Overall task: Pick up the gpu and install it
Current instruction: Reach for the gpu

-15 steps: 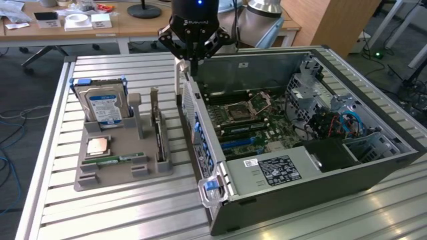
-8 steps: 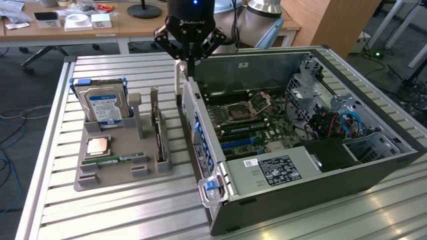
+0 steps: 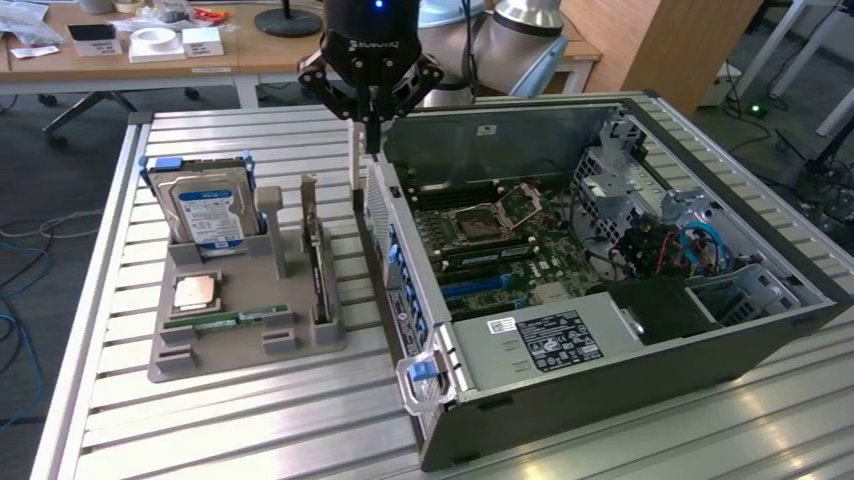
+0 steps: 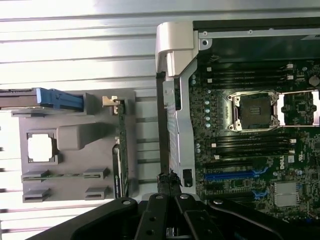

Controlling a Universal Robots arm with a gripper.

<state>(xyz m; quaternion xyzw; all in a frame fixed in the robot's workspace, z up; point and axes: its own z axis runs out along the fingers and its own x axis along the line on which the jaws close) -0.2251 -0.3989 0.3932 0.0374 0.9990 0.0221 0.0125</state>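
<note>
Exterior view: the gripper (image 3: 370,129) hangs in the upper middle of the frame. Its long thin fingers are pressed together with nothing seen between them, and the tips sit over the open computer case's wall nearest the grey tray. The gpu (image 3: 318,265) stands on edge in a slot along the tray's case-side rim — just to the exterior view's left of the fingers and lower in the frame, not yet lifted. Its long axis runs from the tray's far end toward its near end, parallel to the case wall beside it.

The wrist view gives the same line-up: the gpu (image 4: 121,150) shows as a thin green edge, with the closed gripper (image 4: 161,85) beside it over the case wall, not touching. Room looks tight on the case side. On the other side the hard drive (image 3: 200,205) stands near. Above the card the space is open. Inside the case the motherboard (image 3: 514,245) lies bare.
</note>
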